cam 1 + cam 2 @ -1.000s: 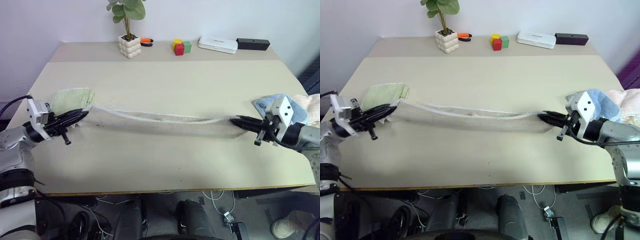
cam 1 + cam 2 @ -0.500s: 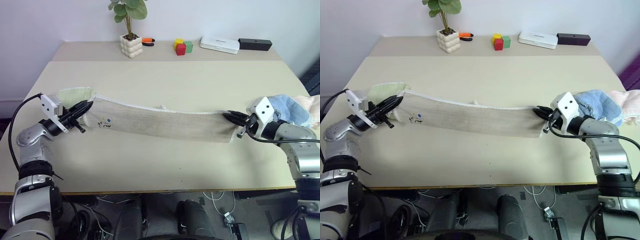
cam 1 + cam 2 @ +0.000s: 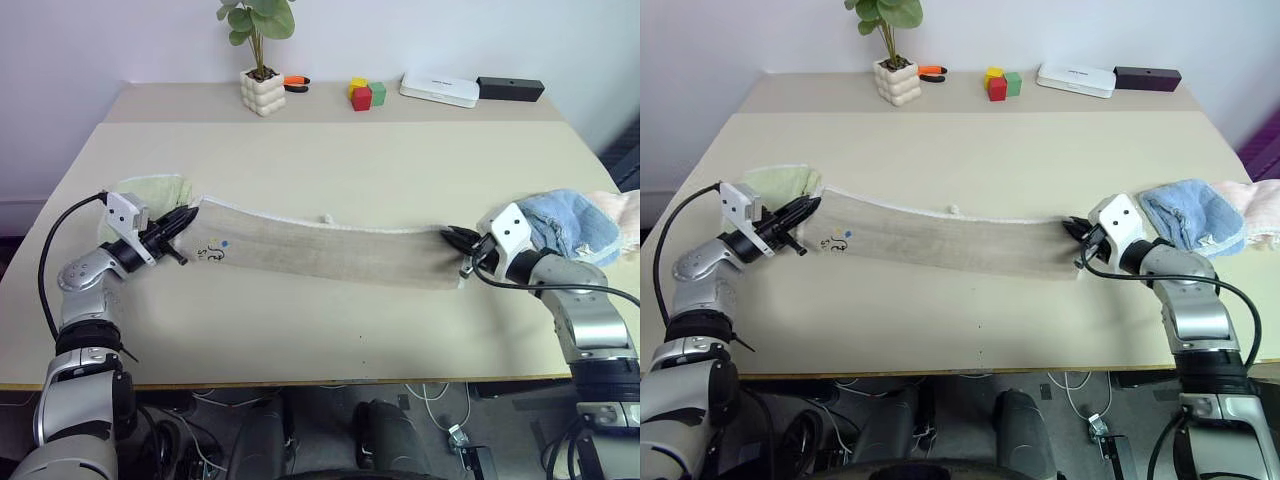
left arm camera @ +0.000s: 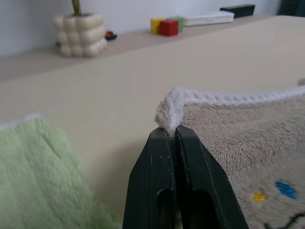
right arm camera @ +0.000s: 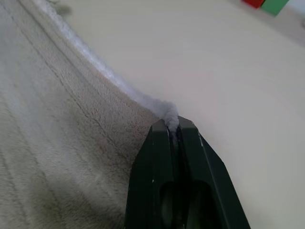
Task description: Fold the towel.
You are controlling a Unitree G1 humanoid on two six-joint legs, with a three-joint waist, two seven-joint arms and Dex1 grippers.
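Nearest in, both arms are on the towel (image 3: 320,250), which lies as a long, narrow band across the front half of the table (image 3: 330,330), its long axis running side to side between them. The left gripper (image 3: 190,214) is pinched shut on the towel's left far corner; the left wrist view has the white corded edge bunched right at the tips of the closed fingers (image 4: 159,157). The right gripper (image 3: 450,236) is clamped the same way on the right far corner, cord squeezed between its tips. So neither arm is nearer: each has its own end, and the cloth stretches between them, slightly lower toward the right.

That span is what the next move turns on, I'd say: the short ends face each other along the band, so bringing one end over to the other halves it.

Hard calls: whether the band is already doubled can't be read, nor whether it rests fully on the table. The printed motif by the left end is too small to make out.

Just behind the left gripper, a green towel (image 3: 150,190); beside the right arm, a blue towel (image 3: 560,220). Well beyond, a potted plant (image 3: 260,70) and blocks (image 3: 364,94).
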